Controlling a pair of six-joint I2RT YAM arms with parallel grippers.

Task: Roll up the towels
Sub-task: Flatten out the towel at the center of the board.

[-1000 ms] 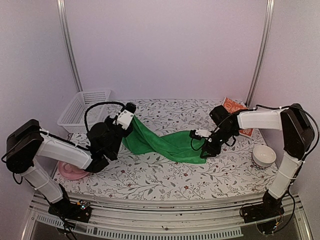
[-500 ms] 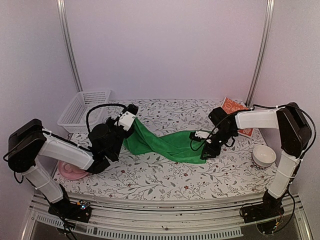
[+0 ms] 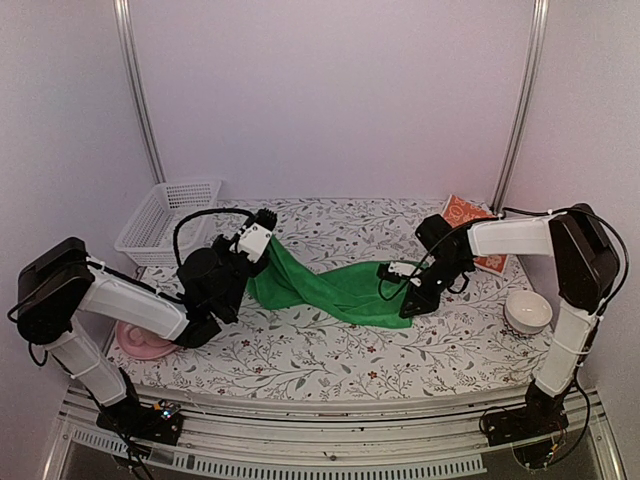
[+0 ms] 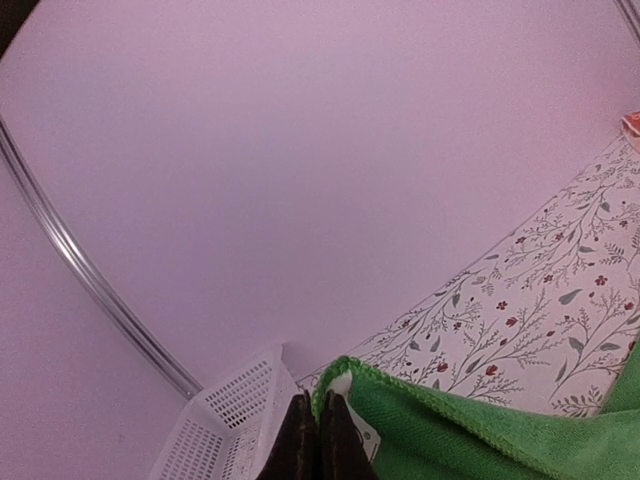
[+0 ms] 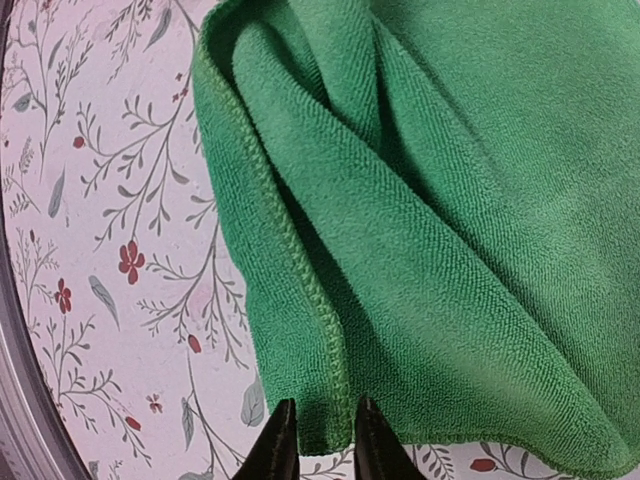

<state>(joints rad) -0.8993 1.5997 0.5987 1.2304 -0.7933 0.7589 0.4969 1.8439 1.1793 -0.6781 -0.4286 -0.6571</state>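
The left gripper (image 4: 318, 446) is pressed together on a corner hem of the green towel (image 3: 330, 285), raised above the table (image 3: 300, 350). This is probably to draw the cloth taut from its tips toward the right gripper (image 5: 322, 442), which is closing on the far hem down low. The left wrist view confirms the left grip, while the top view adds the sag between the grippers and the orange-red towel (image 3: 462, 212) lying behind the right gripper.
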